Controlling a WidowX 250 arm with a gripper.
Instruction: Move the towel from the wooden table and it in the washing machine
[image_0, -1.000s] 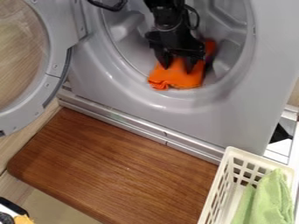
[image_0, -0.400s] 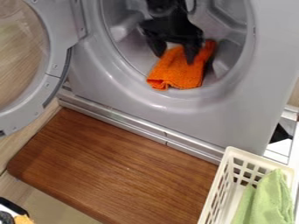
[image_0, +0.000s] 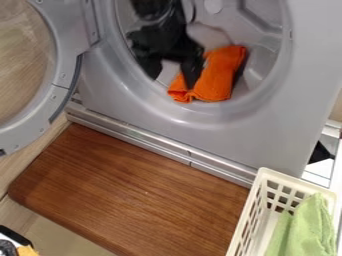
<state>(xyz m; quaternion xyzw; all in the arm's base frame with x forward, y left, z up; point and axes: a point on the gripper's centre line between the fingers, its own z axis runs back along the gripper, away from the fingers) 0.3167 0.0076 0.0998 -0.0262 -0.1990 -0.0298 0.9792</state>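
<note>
The black gripper (image_0: 172, 74) hangs inside the drum opening at the upper middle, its two fingers apart with a gap between them. An orange towel (image_0: 217, 75) lies in the lower part of the opening of the grey washing machine (image_0: 200, 135). One finger overlaps the towel's left part; the other stands to the left of it. The towel is not held. Below the machine is the brown wooden table (image_0: 133, 190), with no towel on it.
The machine's round door (image_0: 63, 85) stands swung out at the left. A white basket (image_0: 245, 225) with a green cloth (image_0: 310, 227) stands at the lower right. A dark and orange item (image_0: 25, 250) shows at the bottom left corner.
The gripper has opened wider, let go of the orange towel and moved left, uncovering more of it. The towel stays at the drum's lower edge.
</note>
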